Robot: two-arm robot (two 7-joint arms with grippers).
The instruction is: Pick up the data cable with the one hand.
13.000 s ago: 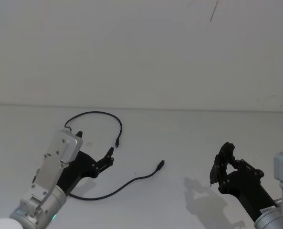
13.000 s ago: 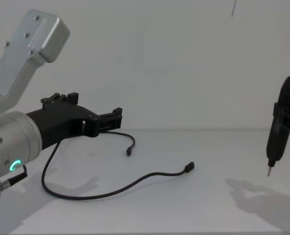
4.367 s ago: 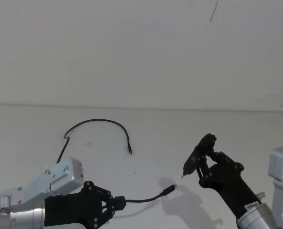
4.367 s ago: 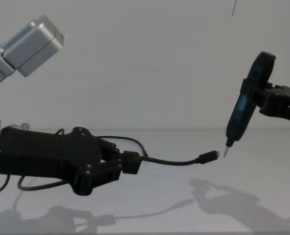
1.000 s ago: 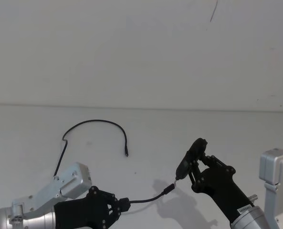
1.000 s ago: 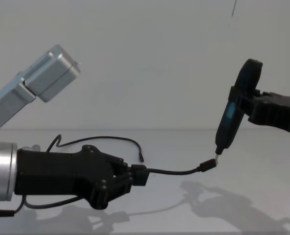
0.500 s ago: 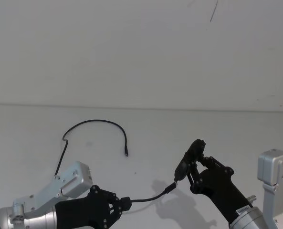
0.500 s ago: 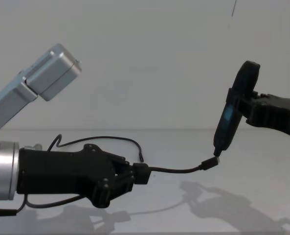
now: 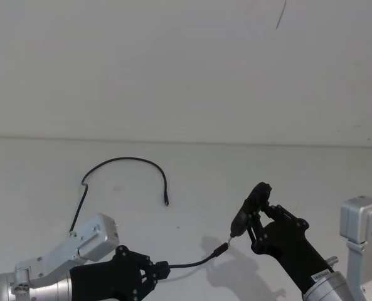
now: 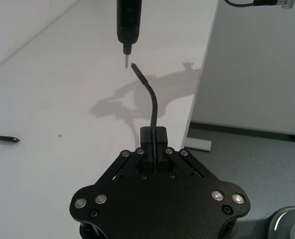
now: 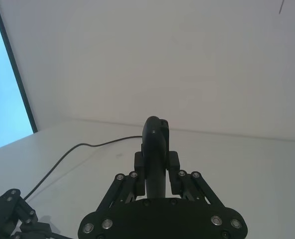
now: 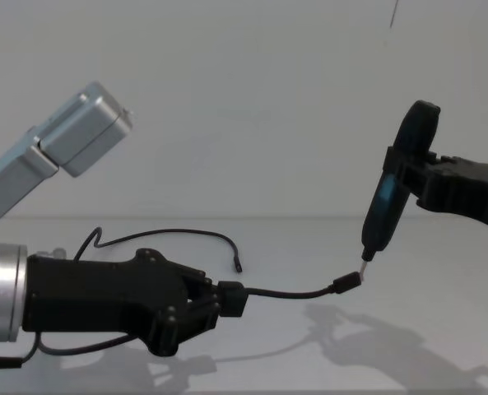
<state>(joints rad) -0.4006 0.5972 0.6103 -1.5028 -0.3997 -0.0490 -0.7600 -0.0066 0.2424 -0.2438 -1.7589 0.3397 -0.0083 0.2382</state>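
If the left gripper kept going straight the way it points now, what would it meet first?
Probably the right gripper's slim tool: the left gripper holds the data cable, whose free plug sits almost at the tool's pale tip. Depth is uncertain.

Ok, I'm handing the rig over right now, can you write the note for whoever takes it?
Left gripper: jaws shut on the data cable near one plug, that end lifted off the table.
Right gripper: shut on a slim black tool, pale tip at the cable's raised plug.
The rest of the cable trails back across the table; the far plug lies flat.
Done: cable grasped and partly lifted.
Left: raise it fully clear, if wanted.
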